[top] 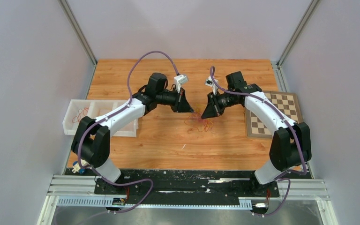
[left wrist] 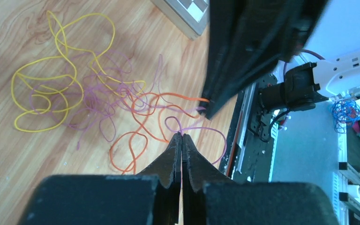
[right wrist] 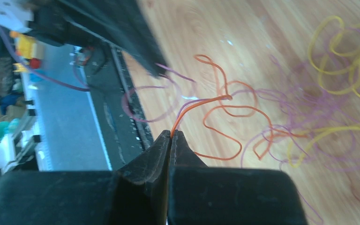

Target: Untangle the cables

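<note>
Wooden table (top: 159, 145) — on it the tangled cables (top: 199, 123), a white tray (top: 70, 127), a checkerboard (top: 286, 105).

The cables (left wrist: 98, 98) are yellow, orange and pale purple. The table (left wrist: 9, 159) is light brown with wood grain. The left claw (left wrist: 182, 137) and right claw (right wrist: 172, 133) are black. The checkerboard (top: 274, 115) has brown and cream squares.

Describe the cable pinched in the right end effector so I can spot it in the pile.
Near the middle of the wooden table lies a small tangle of thin cables. One strand runs from it into the shut tips of the right end effector. That is the orange cable: as loopy as the yellow cable and purple cable around it, but the only orange one.
</note>
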### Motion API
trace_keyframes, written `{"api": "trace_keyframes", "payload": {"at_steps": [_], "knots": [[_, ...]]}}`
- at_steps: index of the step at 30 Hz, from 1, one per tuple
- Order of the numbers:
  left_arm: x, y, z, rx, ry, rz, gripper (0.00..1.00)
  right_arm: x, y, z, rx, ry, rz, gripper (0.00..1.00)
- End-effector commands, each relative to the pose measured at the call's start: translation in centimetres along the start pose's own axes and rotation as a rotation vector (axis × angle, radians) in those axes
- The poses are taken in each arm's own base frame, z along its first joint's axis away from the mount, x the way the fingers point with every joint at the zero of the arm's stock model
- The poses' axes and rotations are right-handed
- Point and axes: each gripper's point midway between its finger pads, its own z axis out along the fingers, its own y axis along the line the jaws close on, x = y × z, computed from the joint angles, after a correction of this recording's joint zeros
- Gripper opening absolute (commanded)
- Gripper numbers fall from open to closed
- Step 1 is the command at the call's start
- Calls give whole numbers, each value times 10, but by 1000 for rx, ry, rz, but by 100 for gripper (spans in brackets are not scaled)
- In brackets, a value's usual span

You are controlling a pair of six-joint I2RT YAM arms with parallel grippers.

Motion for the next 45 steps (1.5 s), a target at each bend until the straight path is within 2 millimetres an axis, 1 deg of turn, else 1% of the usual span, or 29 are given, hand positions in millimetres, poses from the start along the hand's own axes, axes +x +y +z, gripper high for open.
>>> {"api": "trace_keyframes", "payload": {"at_steps": [1,3,6,11,17,18,19,20,21,22,23,24,27,29,30,31,32,33,34,35,36,38,39,40,41,42,43,44,45], "knots": [[-25,-34,-26,9,-70,158,0,6,-39,-15,217,11,-73,0],[-30,-42,-36,-2,-89,196,0,13,-57,-19,274,30,-60,0],[-41,-52,-50,-11,-127,229,0,18,-70,-20,319,48,-50,0],[-67,-72,-73,8,-192,230,0,19,-75,-19,326,55,-47,0],[-119,-101,-115,7,-306,299,0,26,-82,-23,367,79,-76,0],[-133,-111,-126,2,-330,336,0,29,-84,-23,374,86,-78,0],[-139,-117,-131,-1,-339,351,0,33,-87,-23,383,97,-77,0],[-153,-129,-143,-5,-365,385,0,38,-91,-22,392,110,-73,0],[-157,-134,-147,-5,-367,390,0,43,-96,-22,404,123,-67,0],[-172,-148,-159,-5,-401,428,0,48,-101,-21,416,136,-62,0],[-178,-155,-165,-5,-412,441,0,53,-107,-20,433,149,-54,0],[-193,-170,-178,-7,-450,483,0,58,-111,-19,441,159,-46,0],[-220,-196,-205,-23,-533,547,0,71,-127,-18,488,194,-32,0],[-242,-223,-230,-29,-612,607,0,79,-136,-18,519,221,-26,0],[-248,-225,-236,-45,-635,607,0,83,-141,-19,533,235,-26,0],[-256,-237,-247,-53,-671,639,0,86,-145,-20,546,246,-23,0],[-262,-237,-255,-79,-700,643,0,90,-149,-21,561,257,-21,0],[-268,-246,-264,-86,-733,669,0,93,-153,-23,576,267,-19,0],[-274,-245,-272,-118,-761,672,0,97,-157,-26,589,279,-14,0],[-278,-250,-279,-126,-785,682,0,100,-161,-28,604,287,-11,0],[-281,-247,-284,-144,-799,676,0,103,-164,-30,613,297,-8,0],[-280,-244,-282,-128,-786,646,0,104,-164,-32,595,304,-10,0],[-276,-237,-275,-107,-764,608,0,97,-157,-32,557,285,-30,4],[-269,-238,-271,-74,-740,594,0,87,-147,-31,516,255,-40,12],[-263,-229,-262,-45,-722,543,0,76,-134,-31,469,225,-61,25],[-256,-228,-256,-10,-698,528,0,57,-117,-32,414,178,-91,39],[-249,-218,-247,15,-683,475,0,39,-101,-34,371,129,-112,54],[-243,-214,-242,37,-664,455,0,13,-84,-40,343,64,-154,66],[-237,-205,-235,53,-651,414,0,-8,-67,-45,315,8,-187,76]]}}
